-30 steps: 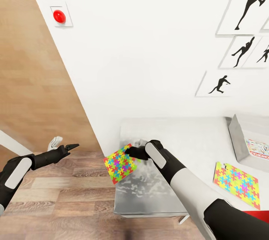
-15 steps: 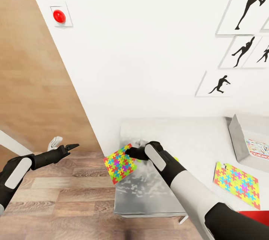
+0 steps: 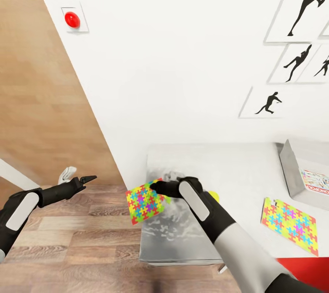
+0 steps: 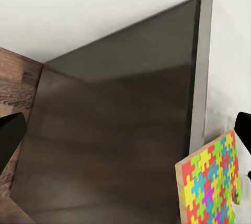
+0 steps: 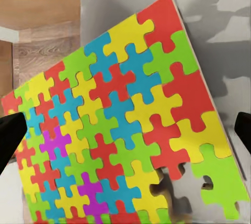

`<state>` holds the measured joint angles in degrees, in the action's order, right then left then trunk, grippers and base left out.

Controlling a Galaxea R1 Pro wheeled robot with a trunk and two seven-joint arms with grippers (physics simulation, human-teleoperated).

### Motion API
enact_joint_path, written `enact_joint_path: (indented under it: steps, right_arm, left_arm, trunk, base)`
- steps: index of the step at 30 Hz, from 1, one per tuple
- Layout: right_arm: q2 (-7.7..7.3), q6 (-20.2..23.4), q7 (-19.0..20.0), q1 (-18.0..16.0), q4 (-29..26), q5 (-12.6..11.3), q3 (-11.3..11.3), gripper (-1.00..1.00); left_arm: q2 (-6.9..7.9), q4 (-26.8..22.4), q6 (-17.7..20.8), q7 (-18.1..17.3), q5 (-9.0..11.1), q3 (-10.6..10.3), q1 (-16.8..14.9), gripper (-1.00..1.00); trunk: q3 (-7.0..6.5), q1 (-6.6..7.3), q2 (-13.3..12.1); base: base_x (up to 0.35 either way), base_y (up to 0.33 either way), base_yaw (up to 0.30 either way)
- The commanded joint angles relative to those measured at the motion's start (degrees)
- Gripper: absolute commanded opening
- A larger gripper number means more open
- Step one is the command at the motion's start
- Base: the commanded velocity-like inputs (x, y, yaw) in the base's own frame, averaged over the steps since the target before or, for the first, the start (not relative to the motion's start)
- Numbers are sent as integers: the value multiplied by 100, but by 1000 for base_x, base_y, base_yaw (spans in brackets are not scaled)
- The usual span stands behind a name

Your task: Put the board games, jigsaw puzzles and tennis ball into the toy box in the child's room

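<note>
Shifted slightly since a second ago: right arm drawn back a little, thin multicoloured jigsaw puzzle square point(image 3: 145, 201) tipped lower over the end edge, small fuzzy yellow-green tennis ball point(image 3: 213, 196) now uncovered just behind the wrist.

Long pale grey tabletop point(image 3: 237, 170) beneath and beyond the right hand point(image 3: 157, 189). Shallow grey rectangular toy box point(image 3: 292, 172) well apart from that hand, across the tabletop, with a pale printed board game point(image 3: 315, 181) already inside. Second flat jigsaw puzzle square point(image 3: 289, 225) lying just in front of the box. Right hand open at the near edge of the first puzzle, only its left part overhanging the wooden floor point(image 3: 73, 233). Left hand point(image 3: 87, 178) far off over the floor, fingers spread wide and carrying nothing.

Best next: close the right fingers on the puzzle, lift before swinging, carry the square level across to the box, release only once over its opening; thin edge likely to slip if tilted.
</note>
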<state>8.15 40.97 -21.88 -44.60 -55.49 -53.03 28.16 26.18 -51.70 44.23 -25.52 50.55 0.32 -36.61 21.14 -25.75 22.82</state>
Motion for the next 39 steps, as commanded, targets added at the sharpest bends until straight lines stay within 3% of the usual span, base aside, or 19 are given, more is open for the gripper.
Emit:
enact_joint_path:
  steps: [1, 15, 19, 24, 27, 39]
  right_arm:
    - [-13, 61, -60, 34, -110, -58, 9, 100]
    - [-75, 181, -62, 101, -429, -80, -11, 100]
    - [-120, 223, -62, 303, -1009, -69, -12, 100]
    - [-483, 429, -62, 798, -2372, -99, -18, 100]
    - [-582, 470, -59, 1045, -2909, -109, -25, 100]
    - [-629, 488, -42, 1205, -3250, -127, -67, 100]
  left_arm:
    - [1, 1, 34, -5, 17, 4, -4, 100]
    - [1, 1, 34, -5, 19, 4, -4, 100]
    - [1, 2, 34, -5, 19, 4, -4, 100]
    - [1, 2, 34, -10, 24, 4, -4, 100]
    - [1, 1, 34, -13, 25, 3, -4, 100]
    - [-5, 25, 77, -11, 35, -8, -6, 100]
  trunk:
    - [10, -4, 10]
    - [10, -4, 10]
    - [10, -4, 10]
    - [10, -4, 10]
    - [10, -4, 10]
    - [10, -4, 10]
  base:
    - [0, 0, 0]
    - [0, 0, 0]
    - [0, 0, 0]
    - [0, 0, 0]
    - [0, 0, 0]
    - [0, 0, 0]
